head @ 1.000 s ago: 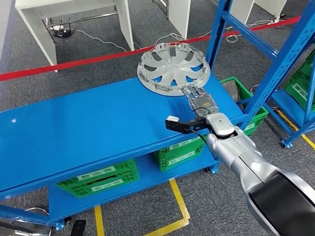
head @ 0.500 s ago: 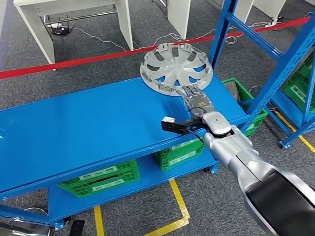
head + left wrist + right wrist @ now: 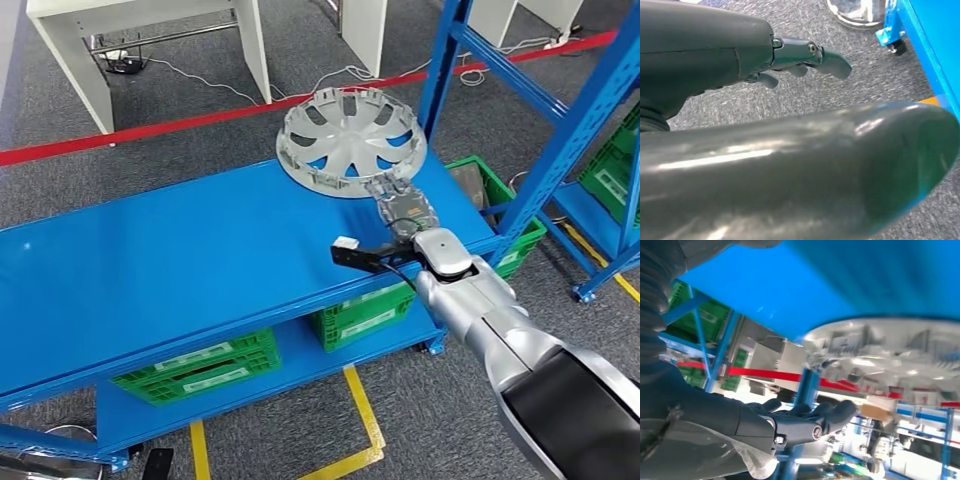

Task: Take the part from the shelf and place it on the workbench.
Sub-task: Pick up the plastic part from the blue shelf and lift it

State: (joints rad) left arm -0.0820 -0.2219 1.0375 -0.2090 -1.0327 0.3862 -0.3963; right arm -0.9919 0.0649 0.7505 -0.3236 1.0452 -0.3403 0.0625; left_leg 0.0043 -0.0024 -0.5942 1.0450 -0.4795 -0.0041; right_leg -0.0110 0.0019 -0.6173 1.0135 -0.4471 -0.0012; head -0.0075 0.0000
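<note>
The round silver-grey plastic wheel cover [image 3: 351, 140] lies near the top middle of the frame, at the back edge of the flat blue metal shelf [image 3: 189, 260] — the right robot hand [image 3: 398, 206] is open at its near rim.

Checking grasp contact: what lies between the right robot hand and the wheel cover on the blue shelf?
Nothing. In the head view the right robot hand reaches the near rim of the wheel cover, no gap visible over the blue shelf.
</note>
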